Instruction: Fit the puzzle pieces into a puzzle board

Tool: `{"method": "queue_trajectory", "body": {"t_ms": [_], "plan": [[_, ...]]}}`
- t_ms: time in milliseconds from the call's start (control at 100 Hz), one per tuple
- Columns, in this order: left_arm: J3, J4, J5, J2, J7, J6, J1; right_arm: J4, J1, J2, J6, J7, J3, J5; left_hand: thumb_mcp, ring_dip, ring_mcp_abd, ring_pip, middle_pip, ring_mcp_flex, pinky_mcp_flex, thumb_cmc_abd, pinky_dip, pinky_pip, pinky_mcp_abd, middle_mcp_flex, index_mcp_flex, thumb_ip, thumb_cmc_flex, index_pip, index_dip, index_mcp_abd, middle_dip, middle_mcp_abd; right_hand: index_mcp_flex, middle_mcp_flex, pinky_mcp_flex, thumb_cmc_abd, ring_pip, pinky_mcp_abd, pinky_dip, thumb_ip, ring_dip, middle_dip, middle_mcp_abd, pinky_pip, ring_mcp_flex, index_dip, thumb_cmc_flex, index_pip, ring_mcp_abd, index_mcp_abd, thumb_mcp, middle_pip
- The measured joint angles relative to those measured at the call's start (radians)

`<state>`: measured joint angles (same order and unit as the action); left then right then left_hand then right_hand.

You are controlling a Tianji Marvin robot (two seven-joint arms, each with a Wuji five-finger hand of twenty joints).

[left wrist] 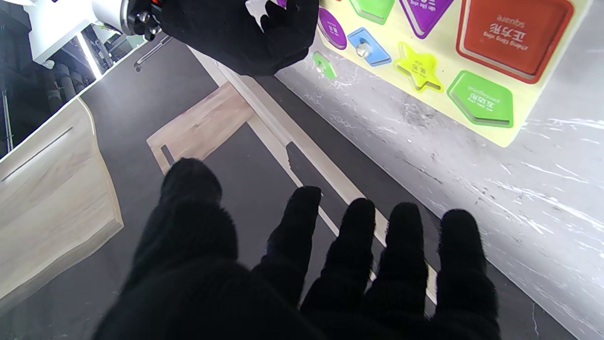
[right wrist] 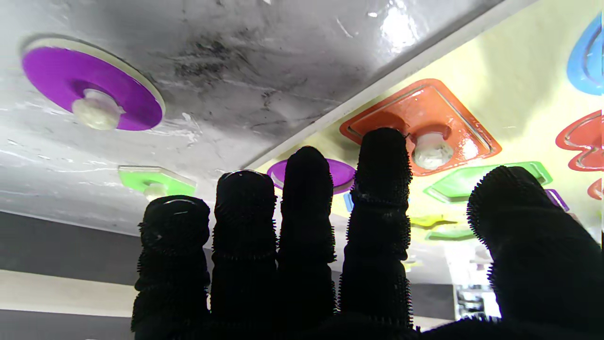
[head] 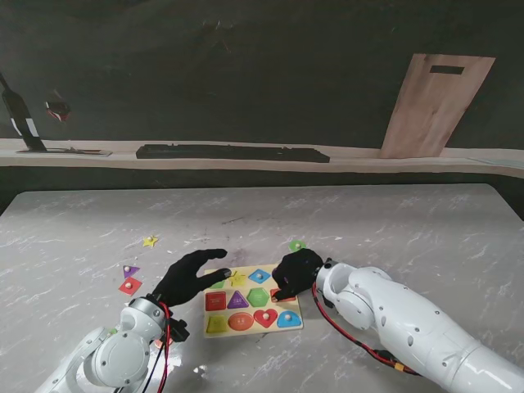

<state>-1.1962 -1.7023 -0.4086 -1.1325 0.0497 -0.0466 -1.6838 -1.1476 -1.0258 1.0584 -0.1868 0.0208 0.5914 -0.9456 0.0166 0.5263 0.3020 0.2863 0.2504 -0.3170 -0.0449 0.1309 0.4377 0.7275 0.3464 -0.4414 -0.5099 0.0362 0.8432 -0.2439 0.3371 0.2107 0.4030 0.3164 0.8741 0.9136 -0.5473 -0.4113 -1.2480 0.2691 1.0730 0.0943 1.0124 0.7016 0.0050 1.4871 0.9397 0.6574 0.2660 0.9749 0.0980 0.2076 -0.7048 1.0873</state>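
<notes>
- Puzzle board (head: 252,328): pale yellow, flat on the marble table (head: 393,229), near me, between the two arms.
- Board shapes, stand view: red square (head: 215,300), purple triangle (head: 237,300), green hexagon (head: 259,297), blue diamond (head: 259,276), yellow star (head: 237,278), red heart (head: 265,318), red oval (head: 241,321), yellow trapezoid (head: 216,324), blue piece (head: 288,318).
- Loose pieces on the table: green piece (head: 296,245) just beyond the board; yellow star piece (head: 149,241), purple piece (head: 130,270) and red piece (head: 129,286) well left of the board.
- Left robot hand (head: 190,275): black glove, fingers spread wide, holds nothing, hovers at the board's left edge.
- Right robot hand (head: 295,274): black glove, over the board's right far corner; fingers extended side by side, fingertips (right wrist: 383,141) next to an orange-red knobbed piece (right wrist: 422,125) in the board. Can't tell whether it touches or grips the piece.
- Right wrist view: a purple round knobbed piece (right wrist: 92,89) lies on the table off the board.
</notes>
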Motion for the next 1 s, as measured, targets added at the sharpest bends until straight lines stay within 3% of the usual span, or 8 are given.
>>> {"method": "queue_trajectory", "body": {"t_ms": [290, 440, 620, 750, 860, 1000], "plan": [[0.001, 0.0, 0.001, 0.0, 0.0, 0.004, 0.001, -0.01, -0.038, 0.0, 0.032, 0.031, 0.04, -0.02, 0.0, 0.0, 0.0, 0.0, 0.0, 0.0, 0.0, 0.0, 0.0, 0.0, 0.0, 0.0, 0.0, 0.0, 0.0, 0.0, 0.0, 0.0, 0.0, 0.0, 0.028, 0.012, -0.002, 0.022, -0.004, 0.002, 0.001, 0.0, 0.0, 0.0, 0.003, 0.008, 0.011, 0.0, -0.048, -0.017, 0.008, -0.005, 0.035, 0.01], [0.001, -0.001, 0.0, 0.0, 0.0, 0.004, 0.001, -0.014, -0.071, 0.001, 0.047, 0.052, 0.095, -0.037, 0.0, 0.0, 0.0, 0.0, 0.0, 0.0, 0.0, 0.0, 0.0, 0.0, 0.0, 0.0, 0.0, 0.0, 0.0, 0.0, 0.0, 0.0, 0.0, 0.0, 0.029, 0.012, -0.002, 0.025, -0.004, 0.002, 0.001, 0.0, 0.0, 0.0, 0.003, 0.008, 0.011, -0.017, -0.048, -0.104, 0.008, -0.072, 0.058, 0.01], [0.001, -0.001, 0.0, 0.0, -0.003, 0.005, 0.001, -0.016, -0.106, 0.002, 0.055, 0.122, 0.155, -0.059, 0.0, 0.0, 0.0, 0.0, 0.0, 0.0, 0.0, 0.0, 0.0, 0.0, 0.0, 0.0, 0.0, 0.0, 0.0, 0.0, 0.0, 0.0, 0.0, 0.0, 0.028, 0.012, -0.002, 0.034, -0.003, 0.002, 0.001, 0.0, -0.006, 0.0, 0.003, 0.009, 0.01, -0.029, -0.048, -0.139, 0.008, -0.079, 0.071, 0.01], [0.001, 0.0, 0.0, 0.0, -0.004, 0.005, 0.002, -0.007, -0.114, 0.004, 0.058, 0.204, 0.185, -0.073, 0.0, 0.0, 0.0, 0.0, 0.0, 0.0, 0.0, 0.0, 0.0, 0.0, 0.0, 0.0, 0.0, 0.0, 0.0, 0.0, 0.0, 0.0, 0.0, 0.0, -0.059, -0.017, 0.016, -0.001, 0.026, 0.002, -0.002, 0.0, -0.022, -0.014, 0.003, 0.007, -0.011, -0.041, -0.023, -0.183, 0.006, -0.071, 0.073, -0.013], [0.001, 0.001, 0.0, 0.0, -0.004, 0.005, 0.003, 0.011, -0.11, 0.009, 0.056, 0.232, 0.211, -0.075, 0.0, 0.0, 0.0, 0.0, 0.0, 0.0, 0.0, 0.0, 0.0, 0.0, 0.0, 0.0, 0.0, 0.0, 0.0, 0.0, 0.0, 0.0, 0.0, 0.0, -0.146, -0.065, 0.032, -0.097, 0.07, -0.003, -0.013, 0.0, -0.031, -0.033, 0.001, -0.019, -0.042, -0.042, 0.008, -0.19, -0.016, -0.053, -0.049, -0.025], [0.003, 0.002, 0.001, 0.0, -0.008, 0.005, 0.005, 0.089, -0.069, 0.015, 0.023, 0.302, 0.196, -0.068, 0.0, 0.0, 0.0, 0.0, 0.0, 0.0, 0.0, 0.0, 0.0, 0.0, 0.0, 0.0, 0.0, 0.0, 0.0, 0.0, 0.0, 0.0, 0.0, 0.0, -0.213, -0.119, 0.034, -0.198, 0.127, -0.038, -0.024, 0.0, -0.055, -0.056, -0.035, -0.044, -0.075, -0.055, 0.023, -0.19, -0.065, -0.047, -0.236, -0.048]]}}
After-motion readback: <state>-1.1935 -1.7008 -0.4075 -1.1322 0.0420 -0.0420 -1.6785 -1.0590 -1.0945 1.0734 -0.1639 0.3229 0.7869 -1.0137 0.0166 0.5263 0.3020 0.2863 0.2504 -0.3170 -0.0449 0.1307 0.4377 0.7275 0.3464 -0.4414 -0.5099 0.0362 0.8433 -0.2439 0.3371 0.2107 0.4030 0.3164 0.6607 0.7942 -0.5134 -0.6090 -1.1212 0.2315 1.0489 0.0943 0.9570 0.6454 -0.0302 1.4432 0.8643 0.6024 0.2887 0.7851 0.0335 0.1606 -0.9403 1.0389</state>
